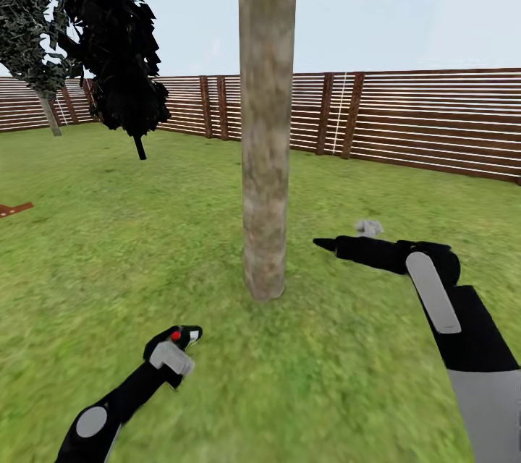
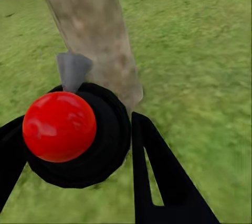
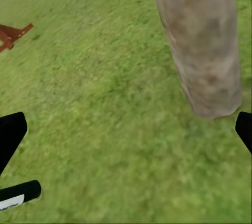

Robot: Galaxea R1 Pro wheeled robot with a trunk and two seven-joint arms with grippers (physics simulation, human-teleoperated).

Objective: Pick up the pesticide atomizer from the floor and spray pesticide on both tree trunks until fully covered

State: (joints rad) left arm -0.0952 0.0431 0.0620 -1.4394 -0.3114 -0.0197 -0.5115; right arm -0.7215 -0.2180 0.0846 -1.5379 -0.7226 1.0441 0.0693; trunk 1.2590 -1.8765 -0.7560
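Note:
The tree trunk (image 1: 266, 159) rises thick and mottled grey-brown from the grass straight ahead. My left gripper (image 1: 187, 340) is low and to its left, shut on the pesticide atomizer (image 1: 176, 336). In the left wrist view the atomizer (image 2: 79, 145) shows a red cap on a black head, its grey nozzle aimed at the trunk (image 2: 94, 30), with a black finger (image 2: 157, 177) on each side. My right gripper (image 1: 323, 241) is open just right of the trunk and holds nothing; its fingers (image 3: 10, 135) stand wide apart facing the trunk (image 3: 202, 45). No pesticide shows on the bark.
Grass lawn (image 1: 362, 376) lies all round. A slatted wooden fence (image 1: 420, 119) runs along the back. A dark bush (image 1: 119, 51) on a thin stem stands back left. A reddish wooden piece (image 1: 14, 208) lies at the left edge. A dark cylinder with a pale stripe (image 3: 18, 195) shows low in the right wrist view, part of my left gripper and what it holds.

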